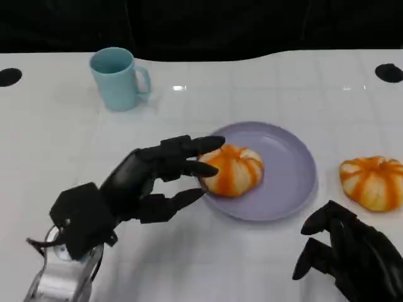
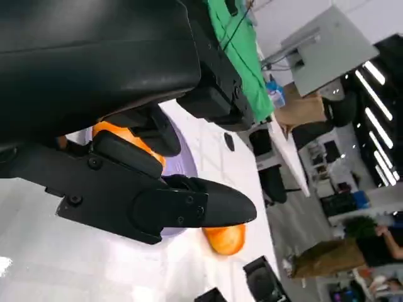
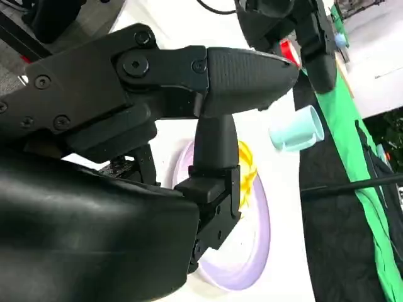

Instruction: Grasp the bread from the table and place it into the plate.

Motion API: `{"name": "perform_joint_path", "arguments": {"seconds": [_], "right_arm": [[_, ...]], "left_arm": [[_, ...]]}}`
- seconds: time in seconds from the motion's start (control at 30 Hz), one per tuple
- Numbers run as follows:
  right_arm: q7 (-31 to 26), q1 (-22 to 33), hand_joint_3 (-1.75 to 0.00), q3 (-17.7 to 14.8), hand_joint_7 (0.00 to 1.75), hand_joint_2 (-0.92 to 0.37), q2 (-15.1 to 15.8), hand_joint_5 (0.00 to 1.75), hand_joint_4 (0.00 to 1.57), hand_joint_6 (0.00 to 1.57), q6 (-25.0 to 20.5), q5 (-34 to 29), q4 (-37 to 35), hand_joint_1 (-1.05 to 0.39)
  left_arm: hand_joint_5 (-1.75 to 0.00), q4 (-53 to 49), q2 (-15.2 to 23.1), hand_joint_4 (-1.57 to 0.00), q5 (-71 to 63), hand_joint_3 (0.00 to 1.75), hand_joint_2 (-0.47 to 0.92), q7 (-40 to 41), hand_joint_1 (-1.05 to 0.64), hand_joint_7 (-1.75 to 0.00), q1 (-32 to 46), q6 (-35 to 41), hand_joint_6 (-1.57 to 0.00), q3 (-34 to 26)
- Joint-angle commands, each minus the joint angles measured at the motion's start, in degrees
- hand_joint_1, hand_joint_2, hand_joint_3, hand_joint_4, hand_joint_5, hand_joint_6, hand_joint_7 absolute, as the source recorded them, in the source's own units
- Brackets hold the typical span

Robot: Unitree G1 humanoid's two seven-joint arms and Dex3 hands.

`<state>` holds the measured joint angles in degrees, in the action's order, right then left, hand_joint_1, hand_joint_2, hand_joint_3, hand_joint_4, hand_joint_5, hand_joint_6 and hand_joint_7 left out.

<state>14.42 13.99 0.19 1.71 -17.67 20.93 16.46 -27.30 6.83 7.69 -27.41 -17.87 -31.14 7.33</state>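
Resting on the lilac plate [image 1: 296,182], toward its left side, the orange-striped bread roll [image 1: 234,170] looks already delivered, so the step in hand reads as the release or the moment just after it. The left robot hand [image 1: 154,179] reaches in from the lower left with its upper fingers [image 1: 201,146] lying over the roll's near-left edge and a lower finger stretched toward the plate rim; whether the tips press the crust or merely hover beside it I cannot tell, but the fingers are spread rather than clamped, and nothing seems pinched. The next move, by my judgement, calls for a clean withdrawal back and to the left, lifting first so a trailing fingertip does not drag the roll or tip the rim.

A second striped roll [image 1: 373,181] sits on the white counter [image 1: 189,264] just to the right of the plate, apart from it. The right robot hand [image 1: 352,258] lies low at the near right corner, fingers loosely curled, holding nothing that I can see. A pale blue mug [image 1: 118,78] stands well back on the left, clear of any retreat path. The counter's far edge meets a dark backdrop; open room lies in front of the plate
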Motion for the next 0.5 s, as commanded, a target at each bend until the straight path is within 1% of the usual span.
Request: {"name": "perform_joint_path", "arguments": {"seconds": [0.03,0.07,0.13,0.2,0.27,0.33,0.37,0.43,0.5], "right_arm": [[0.2,0.2,-0.54,-0.4,1.72,-0.92,0.6,1.75,0.60,0.39,-0.2,0.4,0.6,-0.50],[0.1,0.2,-0.54,-0.3,1.73,-0.92,0.6,1.75,0.60,0.39,-0.1,0.2,0.6,-0.50],[0.0,0.2,-0.54,-0.3,1.74,-0.92,0.6,1.75,0.61,0.40,-0.1,0.1,0.7,-0.51],[0.0,0.2,-0.54,-0.3,1.74,-0.92,0.6,1.75,0.61,0.39,-0.2,0.1,0.7,-0.51],[-0.1,0.2,-0.54,-0.2,1.74,-0.92,0.6,1.75,0.60,0.39,0.1,-0.2,0.7,-0.50],[-0.1,0.2,-0.55,-0.1,1.74,-0.92,0.6,1.75,0.60,0.39,0.3,-0.3,0.7,-0.50],[-0.1,0.2,-0.55,-0.2,1.74,-0.92,0.6,1.75,0.60,0.39,0.0,-0.1,0.8,-0.50],[0.0,0.3,-0.55,-0.3,1.74,-0.92,0.6,1.75,0.60,0.38,-0.3,0.2,0.9,-0.50],[0.0,0.3,-0.55,-0.3,1.74,-0.92,0.7,1.75,0.60,0.38,-0.4,0.2,0.9,-0.50]], "left_arm": [[-1.00,5.0,-0.4,-0.49,2.5,0.40,0.92,0.4,-0.66,-0.29,3.4,2.6,-0.66,-2.0],[-1.10,6.6,-0.8,-0.46,3.4,0.39,0.92,0.4,-0.66,-0.49,4.6,3.6,-0.60,-2.5],[-1.25,8.7,-1.2,-0.44,4.9,0.39,0.92,0.1,-0.64,-0.79,6.0,5.2,-0.50,-3.1],[-1.33,10.4,-1.5,-0.44,6.5,0.38,0.92,-0.5,-0.63,-0.94,7.1,6.8,-0.47,-3.5],[-1.41,12.0,-2.2,-0.46,8.4,0.37,0.92,-0.7,-0.64,-1.05,8.7,9.1,-0.48,-4.0],[-1.44,12.9,-2.5,-0.47,9.0,0.36,0.92,-0.8,-0.65,-1.09,9.4,10.4,-0.48,-4.3],[-1.46,14.0,-3.2,-0.47,11.2,0.35,0.92,-1.1,-0.66,-1.12,10.9,12.2,-0.49,-4.7],[-1.56,15.8,-4.2,-0.47,14.1,0.32,0.92,-1.4,-0.66,-1.21,13.2,14.8,-0.50,-5.4],[-1.59,16.8,-4.4,-0.47,14.7,0.32,0.92,-1.5,-0.66,-1.24,13.9,16.0,-0.50,-5.6]]}}
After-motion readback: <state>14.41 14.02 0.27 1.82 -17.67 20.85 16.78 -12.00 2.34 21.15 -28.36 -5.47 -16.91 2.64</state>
